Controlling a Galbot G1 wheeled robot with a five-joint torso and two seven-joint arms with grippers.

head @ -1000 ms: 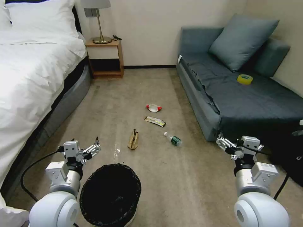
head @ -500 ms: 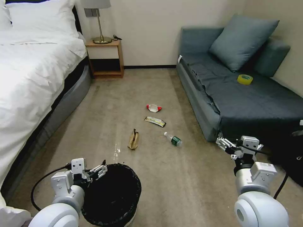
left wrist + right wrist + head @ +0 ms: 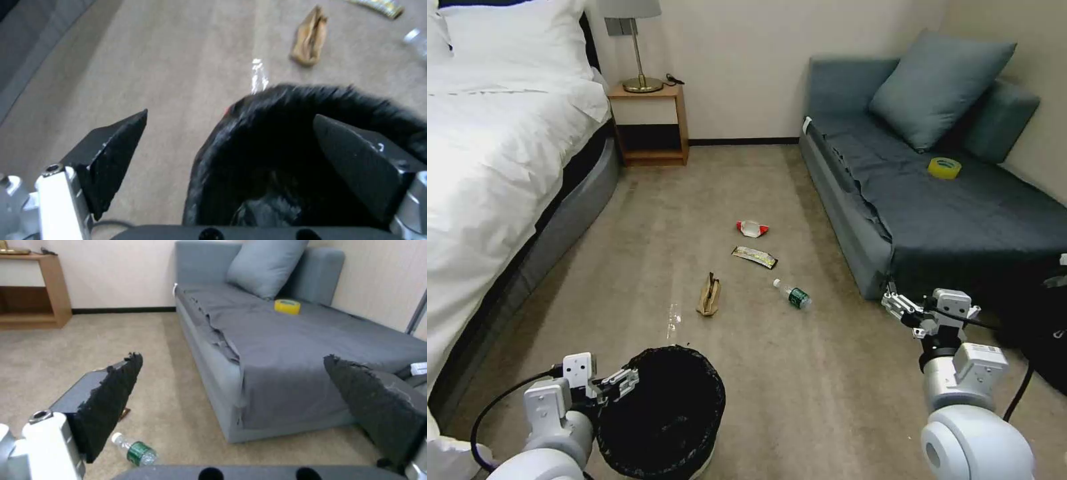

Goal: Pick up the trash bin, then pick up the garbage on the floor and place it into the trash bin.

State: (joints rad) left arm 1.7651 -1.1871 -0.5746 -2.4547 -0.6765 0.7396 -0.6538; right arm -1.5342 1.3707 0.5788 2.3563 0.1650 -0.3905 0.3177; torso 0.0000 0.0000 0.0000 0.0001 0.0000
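a beige carpeted floor (image 3: 627,267) runs between a white-sheeted bed (image 3: 487,147) and a grey-blue sofa (image 3: 947,207), with a wooden nightstand (image 3: 650,123) and a brass lamp (image 3: 639,47) against the far wall beyond the trash bin. a yellow tape roll (image 3: 944,167) lies on the sofa seat below a grey cushion (image 3: 937,87).

the trash bin (image 3: 660,413), lined with a crinkly black bag, stands on the carpet at the near end of the aisle, closer to the bed than to the sofa. the left gripper (image 3: 620,385) sits at the bin's bed-side rim; in the left wrist view its fingers (image 3: 113,160) are spread wide, one outside the bin over carpet and the other over the black liner, with the rim (image 3: 231,133) between them. whether either pad touches the bag cannot be told.

the garbage lies on open carpet beyond the bin: a crumpled brown paper bag (image 3: 709,296) nearest it, a clear bottle with green label (image 3: 793,294) toward the sofa's base, a flat dark-and-gold wrapper (image 3: 754,257) farther on, and a red-and-white packet (image 3: 752,229) farthest. the pieces lie apart from one another.

the right gripper (image 3: 897,303) hangs in the air well to the sofa side of the bin, by the sofa's near corner, fingers (image 3: 111,400) spread and holding nothing.
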